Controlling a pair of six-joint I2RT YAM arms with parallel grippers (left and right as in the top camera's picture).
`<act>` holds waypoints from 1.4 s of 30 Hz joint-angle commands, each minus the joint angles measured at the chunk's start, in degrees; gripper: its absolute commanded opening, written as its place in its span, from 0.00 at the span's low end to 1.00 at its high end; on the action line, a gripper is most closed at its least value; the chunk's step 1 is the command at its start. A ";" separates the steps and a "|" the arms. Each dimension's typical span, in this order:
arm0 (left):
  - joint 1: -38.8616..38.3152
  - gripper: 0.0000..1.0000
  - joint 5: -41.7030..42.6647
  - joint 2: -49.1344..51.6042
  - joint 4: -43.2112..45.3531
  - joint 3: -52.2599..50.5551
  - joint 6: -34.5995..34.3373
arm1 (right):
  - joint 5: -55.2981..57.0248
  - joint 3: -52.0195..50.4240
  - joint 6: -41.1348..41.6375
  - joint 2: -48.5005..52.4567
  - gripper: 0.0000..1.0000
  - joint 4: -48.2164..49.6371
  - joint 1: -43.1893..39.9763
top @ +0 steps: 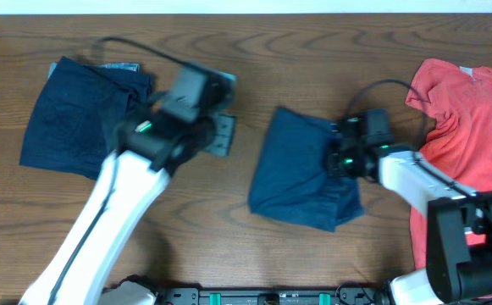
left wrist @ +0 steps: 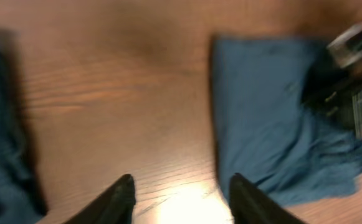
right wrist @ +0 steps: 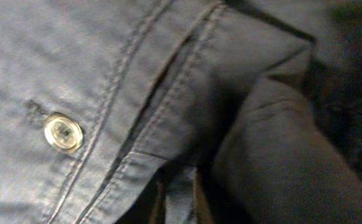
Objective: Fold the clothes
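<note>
Navy-blue shorts lie folded in a heap at the table's middle. They also show in the left wrist view and fill the right wrist view, where a pale button and a pocket seam show. My right gripper is at the shorts' right edge. In its wrist view, its fingers are slightly open with a strip of the cloth between them. A second navy garment lies at the far left. My left gripper hangs between the two garments, open and empty above bare wood.
A red shirt lies spread at the right edge of the wooden table, partly under the right arm. The left garment's edge shows in the left wrist view. The right gripper's body shows there too.
</note>
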 commanded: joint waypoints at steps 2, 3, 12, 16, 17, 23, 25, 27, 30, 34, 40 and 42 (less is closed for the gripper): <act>1.42 0.57 -1.11 -6.01 -1.38 0.22 -0.09 | -2.08 -0.48 -1.77 1.77 0.19 0.96 7.04; 1.40 0.59 -1.11 -6.78 -1.84 0.22 -0.09 | -2.10 0.52 -1.68 1.33 0.19 0.24 7.43; 1.38 0.49 13.14 -3.74 -5.51 -3.54 -0.13 | -1.84 9.68 -1.27 -10.47 0.21 -11.61 5.09; 0.26 0.23 20.55 0.39 -2.60 -9.05 -0.13 | 2.95 9.94 2.38 -16.70 0.18 -13.94 4.26; -0.28 0.20 21.86 1.51 -1.36 -10.54 -0.13 | 4.13 9.94 3.63 -17.44 0.17 -14.34 4.04; -5.42 0.07 27.04 9.97 12.04 -20.28 -5.77 | 5.55 9.92 5.84 -18.86 0.14 -15.21 2.40; -7.21 0.06 26.93 13.14 16.55 -22.84 -7.61 | 4.46 9.90 5.07 -18.27 0.13 -15.65 2.43; -8.44 0.06 25.40 16.65 19.06 -24.28 -9.27 | 1.27 9.79 1.62 -17.20 0.13 -15.69 2.60; -9.29 0.06 19.06 22.56 18.93 -24.59 -11.04 | -0.74 9.14 -1.07 -14.62 0.13 -15.72 3.26; -8.98 0.06 17.07 28.13 19.91 -24.59 -11.85 | 0.15 8.76 -1.79 -8.76 0.12 -15.04 3.56; -8.74 0.06 15.15 29.31 21.33 -24.33 -11.93 | 9.79 8.76 5.25 3.52 0.05 -13.18 2.69; -8.13 0.06 13.31 29.27 21.20 -23.71 -11.63 | 10.05 8.76 8.98 6.21 0.04 -15.10 2.08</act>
